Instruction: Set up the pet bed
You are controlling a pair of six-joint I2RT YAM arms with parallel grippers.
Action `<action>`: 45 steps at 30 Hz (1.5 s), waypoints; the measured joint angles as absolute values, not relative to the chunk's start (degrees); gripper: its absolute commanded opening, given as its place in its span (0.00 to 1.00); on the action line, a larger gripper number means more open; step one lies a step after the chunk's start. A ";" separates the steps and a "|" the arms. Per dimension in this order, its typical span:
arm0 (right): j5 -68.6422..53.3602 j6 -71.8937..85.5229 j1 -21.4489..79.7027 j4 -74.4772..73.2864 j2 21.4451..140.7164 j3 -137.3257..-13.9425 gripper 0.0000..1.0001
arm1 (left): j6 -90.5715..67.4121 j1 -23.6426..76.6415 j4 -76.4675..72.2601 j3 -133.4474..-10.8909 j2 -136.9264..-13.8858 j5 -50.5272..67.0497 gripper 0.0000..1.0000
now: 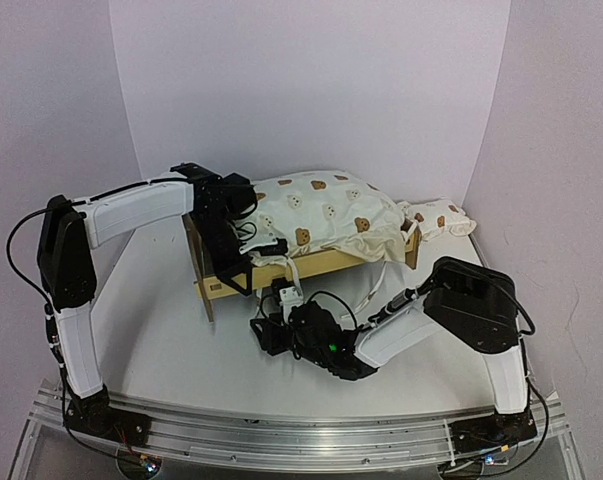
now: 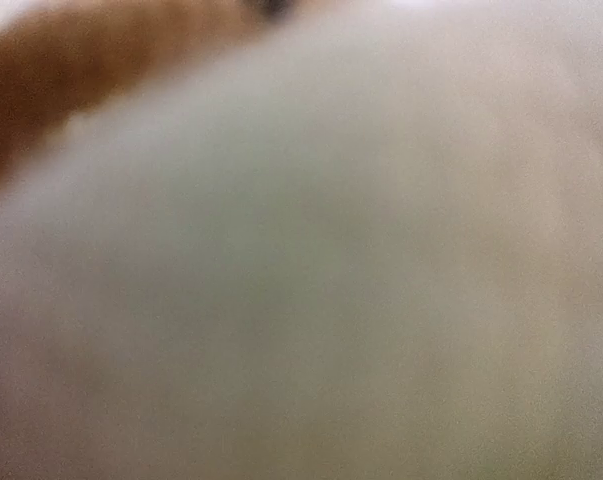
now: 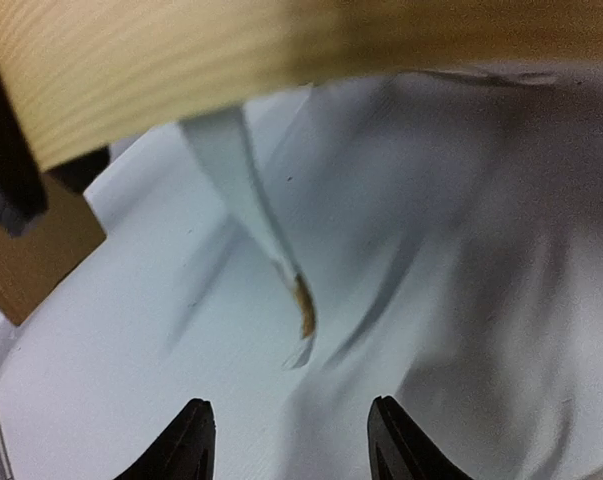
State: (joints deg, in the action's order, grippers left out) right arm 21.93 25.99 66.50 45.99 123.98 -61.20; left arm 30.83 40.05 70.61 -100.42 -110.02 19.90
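The pet bed (image 1: 311, 266) stands mid-table: a light plywood frame with its cream bear-print mattress cushion (image 1: 326, 215) heaped on top. My left gripper (image 1: 253, 240) is at the cushion's left end. Blurred cream cushion fabric (image 2: 331, 250) fills the left wrist view and hides the fingers. My right gripper (image 1: 271, 322) is low in front of the bed, open (image 3: 289, 403) with nothing between its fingers. Ahead of it a white tie (image 3: 246, 190) with a brown tip hangs from under the plywood side rail (image 3: 281, 60).
A small matching bear-print pillow (image 1: 436, 215) lies just behind the bed's right end. A brown bed leg (image 3: 31, 255) is close on the left in the right wrist view. White walls enclose the table on three sides.
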 measured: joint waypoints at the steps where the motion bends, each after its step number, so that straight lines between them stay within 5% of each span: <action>1: 23.46 25.58 66.46 46.50 124.21 -61.33 0.57 | 30.80 40.07 70.64 -100.45 -110.02 19.94 0.00; 8: 29.99 23.00 66.05 50.42 127.53 -65.72 0.53 | 30.55 40.08 70.58 -100.49 -110.02 20.00 0.00; 12: 31.10 21.70 66.15 52.71 131.47 -69.39 0.03 | 30.39 39.68 70.40 -100.51 -110.02 19.85 0.00; 13: 31.23 21.48 66.14 53.23 132.06 -69.77 0.00 | 30.20 39.59 70.35 -100.51 -110.02 19.80 0.00; 30: 23.79 25.20 65.93 47.40 127.87 -58.68 0.00 | 35.62 36.81 53.55 -86.40 -110.02 13.41 0.01; 35: 22.17 27.00 65.93 45.83 127.61 -58.96 0.00 | 37.20 36.67 48.32 -82.08 -110.02 11.92 0.26; 45: 19.97 28.32 65.93 43.31 126.99 -59.75 0.00 | 42.21 36.36 45.96 -81.60 -103.43 15.86 0.58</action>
State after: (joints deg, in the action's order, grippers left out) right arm 19.97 28.32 65.93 43.31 126.99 -59.75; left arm 42.21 36.36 45.96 -81.60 -103.43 15.86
